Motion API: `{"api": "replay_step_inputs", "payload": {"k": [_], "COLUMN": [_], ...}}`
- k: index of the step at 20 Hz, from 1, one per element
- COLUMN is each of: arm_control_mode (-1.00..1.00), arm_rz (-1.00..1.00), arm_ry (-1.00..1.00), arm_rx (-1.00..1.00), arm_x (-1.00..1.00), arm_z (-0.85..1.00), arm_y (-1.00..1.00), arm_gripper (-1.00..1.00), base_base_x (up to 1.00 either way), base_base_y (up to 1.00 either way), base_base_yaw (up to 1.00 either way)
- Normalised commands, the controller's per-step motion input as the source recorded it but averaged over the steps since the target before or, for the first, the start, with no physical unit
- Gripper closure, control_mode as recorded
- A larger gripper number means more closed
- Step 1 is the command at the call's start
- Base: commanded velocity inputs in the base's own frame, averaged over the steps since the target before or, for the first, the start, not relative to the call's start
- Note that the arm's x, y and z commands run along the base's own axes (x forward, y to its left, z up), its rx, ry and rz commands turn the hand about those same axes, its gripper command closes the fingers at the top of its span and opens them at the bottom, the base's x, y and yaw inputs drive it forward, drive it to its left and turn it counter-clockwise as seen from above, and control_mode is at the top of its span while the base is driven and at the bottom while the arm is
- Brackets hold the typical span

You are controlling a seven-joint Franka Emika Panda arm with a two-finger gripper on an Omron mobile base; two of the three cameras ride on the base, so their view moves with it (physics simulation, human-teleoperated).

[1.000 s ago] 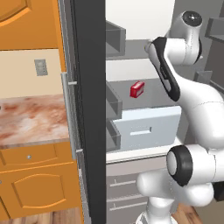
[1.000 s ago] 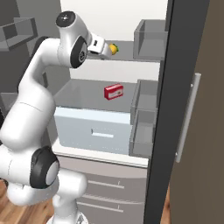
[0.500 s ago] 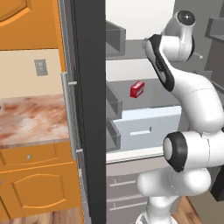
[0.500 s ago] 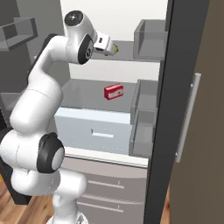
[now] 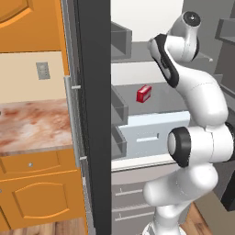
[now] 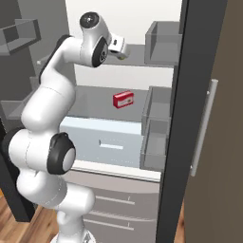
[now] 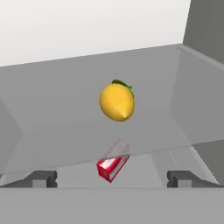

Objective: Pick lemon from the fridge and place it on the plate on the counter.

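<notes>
Arm had swung further into the fridge [image 6: 199, 142]; gripper [image 7: 111, 178] spread wide, short of the lemon [image 7: 117, 102] on the upper shelf. Probably light, firm, slick, rolls; pinch its middle.

You are looking at a home kitchen (a rendered one). An open fridge [image 5: 94, 114] stands ahead of you, dark outside, with grey shelves, door bins and a pale drawer [image 6: 107, 140] inside. To its left runs a marbled reddish stone counter [image 5: 32, 126] over orange wooden cabinets [image 5: 36, 193] with small round knobs, below a cream wall with a switch plate [image 5: 43, 70]. A wood-plank floor [image 6: 23, 228] lies underneath.
</notes>
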Motion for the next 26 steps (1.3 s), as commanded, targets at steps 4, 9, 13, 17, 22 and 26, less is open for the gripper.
{"api": "replay_step_inputs", "payload": {"k": [4,9,13,17,22,26], "arm_control_mode": [-1.00,-1.00,-1.00,-1.00,-1.00,-1.00], "arm_rz": [0.03,0.01,0.00,0.00,0.00,0.01], "arm_ry": [0.00,0.01,0.00,0.00,0.01,0.02], "arm_rx": [-0.01,-0.03,-0.02,0.00,0.00,0.00], "arm_x": [0.40,0.35,0.34,0.37,0.40,0.36], "arm_z": [-0.06,-0.12,-0.06,0.00,-0.02,-0.03], "arm_y": [0.00,-0.03,-0.09,-0.10,-0.08,-0.09], "arm_gripper": [-1.00,-1.00,-1.00,-1.00,-1.00,-1.00], "base_base_x": [0.00,0.00,0.00,0.00,0.00,0.00], "base_base_y": [0.00,0.00,0.00,0.00,0.00,0.00], "base_base_yaw": [0.00,0.00,0.00,0.00,0.00,0.00]}}
